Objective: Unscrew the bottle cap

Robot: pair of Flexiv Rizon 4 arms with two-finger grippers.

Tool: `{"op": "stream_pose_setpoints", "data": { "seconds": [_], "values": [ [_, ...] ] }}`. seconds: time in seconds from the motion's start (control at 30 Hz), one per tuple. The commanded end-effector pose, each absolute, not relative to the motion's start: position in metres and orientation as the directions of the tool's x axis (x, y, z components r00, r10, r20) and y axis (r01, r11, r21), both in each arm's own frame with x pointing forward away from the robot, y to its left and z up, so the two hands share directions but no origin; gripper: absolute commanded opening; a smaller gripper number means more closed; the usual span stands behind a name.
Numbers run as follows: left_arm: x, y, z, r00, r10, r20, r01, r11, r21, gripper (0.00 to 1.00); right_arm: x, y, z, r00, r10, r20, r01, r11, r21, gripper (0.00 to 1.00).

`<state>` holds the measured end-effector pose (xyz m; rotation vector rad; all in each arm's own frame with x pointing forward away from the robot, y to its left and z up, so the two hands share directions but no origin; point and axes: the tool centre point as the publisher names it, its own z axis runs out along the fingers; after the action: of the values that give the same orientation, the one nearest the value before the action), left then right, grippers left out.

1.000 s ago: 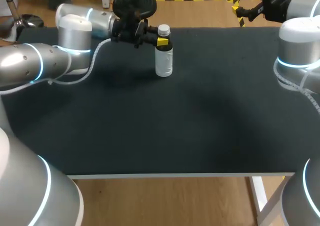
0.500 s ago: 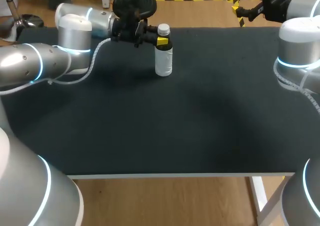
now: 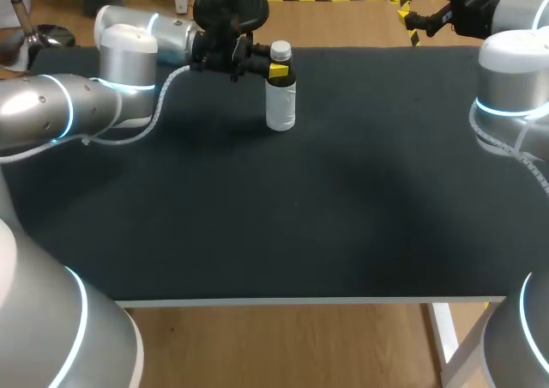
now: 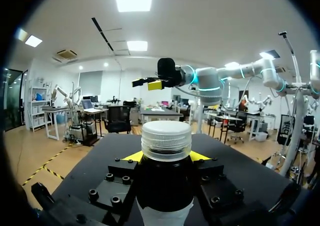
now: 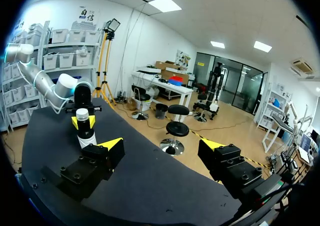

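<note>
A white bottle (image 3: pixel 281 105) with a dark band under its white cap (image 3: pixel 280 51) stands upright near the table's back edge. My left gripper (image 3: pixel 276 70) comes in from the left and is shut on the bottle's dark upper part, just below the cap. In the left wrist view the cap (image 4: pixel 166 140) rises between the yellow tips of the left gripper (image 4: pixel 166 157). My right gripper (image 3: pixel 408 25) hangs open beyond the back right edge, well clear of the bottle. Its own view shows the right gripper (image 5: pixel 161 146) wide open with the bottle (image 5: pixel 86 132) off to the left.
The black table top (image 3: pixel 343 208) carries only the bottle. My left arm's white-grey links (image 3: pixel 120 62) lie along the back left of the table, and my right arm's column (image 3: pixel 510 87) stands at its right edge.
</note>
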<state>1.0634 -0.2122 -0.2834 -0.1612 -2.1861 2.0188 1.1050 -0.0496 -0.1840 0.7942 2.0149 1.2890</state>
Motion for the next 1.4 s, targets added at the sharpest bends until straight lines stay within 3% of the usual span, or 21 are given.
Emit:
{"op": "stream_pose_setpoints", "data": {
  "seconds": [0.03, 0.47, 1.4],
  "values": [
    [1.064, -0.213, -0.283, -0.981, 0.188, 0.046, -0.031, 0.084, -0.996, 0.0, 1.106, -0.042, -0.184, -0.659, 0.741, -0.131, 0.15, 0.3, 0.942, 1.0],
    [1.064, -0.213, -0.283, -0.981, 0.188, 0.046, -0.031, 0.084, -0.996, 0.0, 1.096, 0.019, -0.191, -0.747, 0.664, -0.032, 0.085, 0.143, 0.986, 1.0],
    [1.064, -0.213, -0.283, -0.981, 0.188, 0.046, -0.031, 0.084, -0.996, 0.0, 1.063, 0.142, -0.209, -0.783, 0.622, -0.015, 0.082, 0.127, 0.988, 1.0]
  ]
}}
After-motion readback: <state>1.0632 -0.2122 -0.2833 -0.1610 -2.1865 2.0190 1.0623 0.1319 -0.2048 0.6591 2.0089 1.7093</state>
